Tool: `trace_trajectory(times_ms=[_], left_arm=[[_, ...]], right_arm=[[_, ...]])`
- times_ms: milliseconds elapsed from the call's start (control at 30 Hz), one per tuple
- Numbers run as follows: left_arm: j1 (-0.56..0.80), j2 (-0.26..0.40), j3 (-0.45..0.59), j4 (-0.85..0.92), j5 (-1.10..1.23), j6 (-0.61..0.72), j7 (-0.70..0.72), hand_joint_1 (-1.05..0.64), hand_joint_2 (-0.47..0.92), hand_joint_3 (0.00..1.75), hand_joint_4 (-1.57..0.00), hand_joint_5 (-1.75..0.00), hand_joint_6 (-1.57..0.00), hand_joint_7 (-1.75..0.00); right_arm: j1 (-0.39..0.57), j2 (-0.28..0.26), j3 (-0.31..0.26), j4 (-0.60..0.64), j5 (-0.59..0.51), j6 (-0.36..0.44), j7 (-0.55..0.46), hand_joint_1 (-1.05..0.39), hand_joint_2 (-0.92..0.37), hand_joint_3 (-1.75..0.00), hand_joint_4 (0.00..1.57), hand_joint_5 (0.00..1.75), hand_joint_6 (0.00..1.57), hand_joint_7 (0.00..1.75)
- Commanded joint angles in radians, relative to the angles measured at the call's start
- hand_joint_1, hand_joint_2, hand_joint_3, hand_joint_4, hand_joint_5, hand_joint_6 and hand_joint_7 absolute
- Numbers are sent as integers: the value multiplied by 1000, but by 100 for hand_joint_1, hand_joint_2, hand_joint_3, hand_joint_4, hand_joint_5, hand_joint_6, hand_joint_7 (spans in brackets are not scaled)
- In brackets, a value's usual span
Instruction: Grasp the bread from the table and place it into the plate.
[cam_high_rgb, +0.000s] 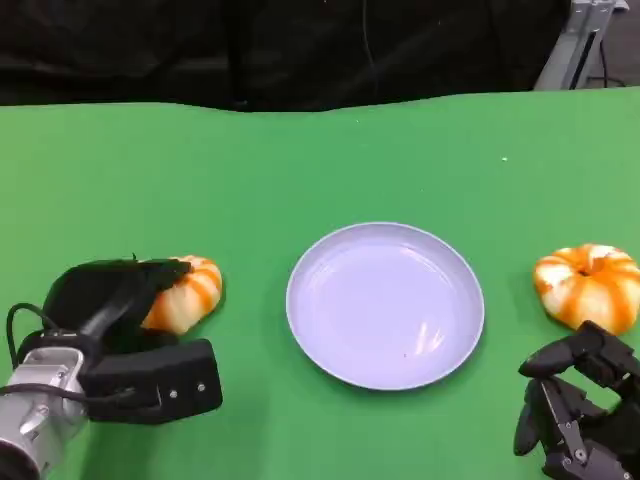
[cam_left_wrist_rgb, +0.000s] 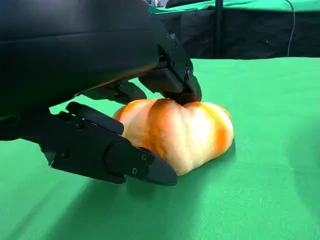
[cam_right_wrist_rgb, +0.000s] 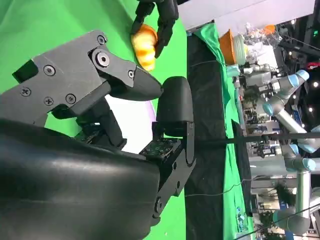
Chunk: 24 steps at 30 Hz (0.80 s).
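Note:
On the left of the green table lies an orange-and-cream bread (cam_high_rgb: 190, 292), still resting on the cloth. My left hand (cam_high_rgb: 115, 305) covers its left part. In the left wrist view the fingers (cam_left_wrist_rgb: 172, 82) press on top of the bread (cam_left_wrist_rgb: 185, 132) and the thumb (cam_left_wrist_rgb: 115, 155) lies against its near side, and the hand is closing on it. The pale lilac plate (cam_high_rgb: 330, 300) stands in the middle and holds nothing. My right hand (cam_high_rgb: 580, 410) hovers at the lower right, fingers loosely apart and holding nothing. The right wrist view looks past that hand (cam_right_wrist_rgb: 100, 125) to the left bread (cam_right_wrist_rgb: 144, 47).
A second orange-and-cream bread (cam_high_rgb: 590, 285) lies right of the plate, just beyond my right hand. A black curtain hangs behind the table's far edge, with a metal stand (cam_high_rgb: 575, 40) at the back right. Bare green cloth stretches between the left bread and the plate.

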Motion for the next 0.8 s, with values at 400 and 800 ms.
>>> trace_trajectory(times_ms=[400, 800], left_arm=[[15, 3, 61, 29, -91, -184, 153, -2, 60, 92, -80, -175, -64, -175], [85, 46, 150, -466, -112, -77, -27, -2, 58, 95, -79, -175, -67, -175]], right_arm=[[5, -7, -4, -6, -6, -20, -3, -16, -62, -98, 84, 175, 75, 150], [-10, -6, -10, 23, 6, -27, 5, -15, -62, -97, 85, 175, 75, 150]])
